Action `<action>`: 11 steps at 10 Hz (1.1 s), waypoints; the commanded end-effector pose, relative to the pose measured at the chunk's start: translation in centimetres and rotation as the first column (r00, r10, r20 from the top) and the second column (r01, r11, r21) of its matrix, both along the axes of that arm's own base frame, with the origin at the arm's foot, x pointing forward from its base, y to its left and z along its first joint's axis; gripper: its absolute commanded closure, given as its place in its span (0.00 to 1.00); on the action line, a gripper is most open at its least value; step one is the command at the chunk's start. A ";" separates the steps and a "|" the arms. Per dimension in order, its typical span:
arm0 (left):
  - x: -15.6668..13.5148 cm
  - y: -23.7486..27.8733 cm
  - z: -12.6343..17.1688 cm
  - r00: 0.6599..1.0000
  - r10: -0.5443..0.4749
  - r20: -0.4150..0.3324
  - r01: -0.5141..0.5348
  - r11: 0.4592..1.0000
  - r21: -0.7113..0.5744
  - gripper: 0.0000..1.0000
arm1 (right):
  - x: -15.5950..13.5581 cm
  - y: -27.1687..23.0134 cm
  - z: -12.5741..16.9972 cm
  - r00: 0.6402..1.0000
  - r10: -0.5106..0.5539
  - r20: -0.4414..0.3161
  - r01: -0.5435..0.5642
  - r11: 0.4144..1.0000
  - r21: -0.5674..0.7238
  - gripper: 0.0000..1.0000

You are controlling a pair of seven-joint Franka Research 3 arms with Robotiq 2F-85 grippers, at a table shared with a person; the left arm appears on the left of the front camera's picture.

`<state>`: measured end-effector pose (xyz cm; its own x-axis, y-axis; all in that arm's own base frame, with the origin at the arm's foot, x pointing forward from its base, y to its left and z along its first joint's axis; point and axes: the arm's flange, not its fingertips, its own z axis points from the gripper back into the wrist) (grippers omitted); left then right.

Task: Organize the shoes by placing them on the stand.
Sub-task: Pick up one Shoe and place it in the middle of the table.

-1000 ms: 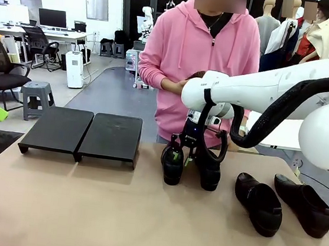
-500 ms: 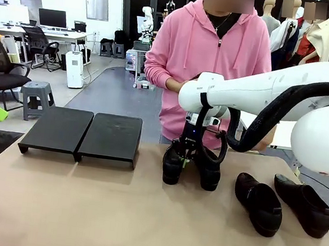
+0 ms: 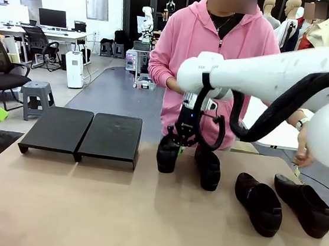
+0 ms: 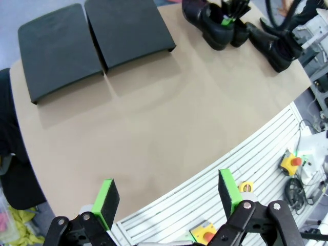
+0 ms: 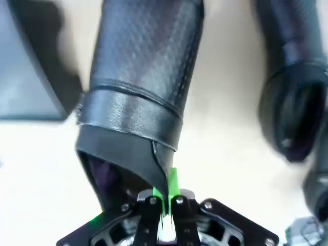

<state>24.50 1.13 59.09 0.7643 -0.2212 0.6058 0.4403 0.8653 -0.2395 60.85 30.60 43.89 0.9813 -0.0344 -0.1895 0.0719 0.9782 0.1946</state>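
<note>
Raised off the table (image 3: pixel 83 209) and shifted left since a second ago, one shoe (image 3: pixel 167 154) hangs near the stand (image 3: pixel 110 136) from the right gripper (image 3: pixel 180 141), clamped only on its thin collar edge, so it may swing, slip and drop.

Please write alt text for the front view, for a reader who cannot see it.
The right arm has its jaws shut on the rim of a glossy black leather loafer, beside a second loafer. Two more loafers lie to the right, the matte-black sloped stand sits to the left, and a person in a pink hoodie stands behind.
</note>
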 end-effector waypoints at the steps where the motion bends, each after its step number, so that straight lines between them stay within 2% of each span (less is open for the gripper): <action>1: 0.0 0.1 0.0 1.000 -0.014 0.001 0.014 1.000 -0.015 0.00 | -8.3 -1.0 2.7 0.988 0.137 -0.069 -0.133 0.990 0.057 1.00; 2: 0.0 0.1 0.0 1.000 -0.014 0.001 0.014 1.000 -0.015 0.00 | -11.5 -2.3 3.4 0.981 0.185 -0.058 -0.180 0.980 0.087 1.00; 3: 0.0 0.1 0.0 1.000 -0.014 0.001 0.014 1.000 -0.015 0.00 | -14.6 -3.8 3.7 0.985 0.161 -0.065 -0.154 0.982 0.106 1.00; 4: 0.0 0.1 0.0 1.000 -0.014 0.001 0.014 1.000 -0.015 0.00 | -17.7 -4.8 3.9 0.975 0.215 0.052 -0.219 0.970 0.109 1.00; 5: 0.0 0.1 0.0 1.000 -0.014 0.001 0.014 1.000 -0.015 0.00 | -19.4 -5.5 3.7 0.967 0.205 0.149 -0.228 0.962 0.153 1.00; 6: 0.0 0.1 0.0 1.000 -0.014 0.001 0.014 1.000 -0.015 0.00 | -18.1 -6.1 3.4 0.965 0.179 0.191 -0.214 0.960 0.180 1.00; 7: 0.0 0.1 0.0 1.000 -0.014 0.001 0.014 1.000 -0.015 0.00 | -16.9 -3.5 4.4 0.980 0.198 0.014 -0.198 0.977 0.079 1.00; 9: 0.0 0.1 0.0 1.000 -0.014 0.001 0.014 1.000 -0.015 0.00 | -16.9 -3.5 4.4 0.980 0.198 0.014 -0.198 0.977 0.079 1.00; 10: 0.0 0.1 0.0 1.000 -0.014 0.001 0.014 1.000 -0.015 0.00 | -18.4 -5.0 3.4 0.979 0.192 0.065 -0.198 0.976 0.092 1.00; 11: 0.0 0.1 0.0 1.000 -0.014 0.001 0.014 1.000 -0.015 0.00 | -17.6 -0.1 3.3 0.970 0.238 0.048 -0.236 0.970 -0.051 1.00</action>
